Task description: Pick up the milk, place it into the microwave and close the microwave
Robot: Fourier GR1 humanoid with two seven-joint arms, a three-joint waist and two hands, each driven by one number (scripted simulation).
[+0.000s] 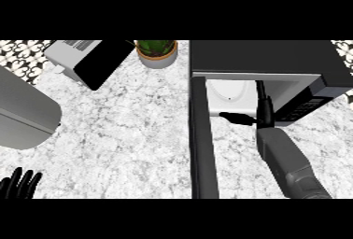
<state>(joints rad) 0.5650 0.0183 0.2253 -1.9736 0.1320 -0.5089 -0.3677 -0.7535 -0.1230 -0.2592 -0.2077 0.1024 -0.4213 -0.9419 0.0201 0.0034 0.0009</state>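
Marbled grey-white stone forms the bench, and a patterned black-and-white tile backsplash is seen at the top corners. At nine o'clock, a large grey rounded object is cut off by the left edge. At seven o'clock, the left hand is seen resting on the lower edge, its fingers straight and spread upward, holding nothing. At eleven o'clock, a toaster-like appliance with a white body and black panel is set at a slant. Just right of it, at twelve o'clock, a potted plant in a tan pot is placed near the backsplash.

Right of centre, the open microwave door is seen edge-on as a long dark bar running from the cavity toward six o'clock. The microwave fills the area from one to three o'clock, with its keypad at the right. The right forearm is extended from five o'clock to the cavity mouth, where the right hand is seen at the opening. Whether its fingers are open or curled cannot be told. The milk cannot be made out for certain; only the pale cavity interior is shown behind the hand.
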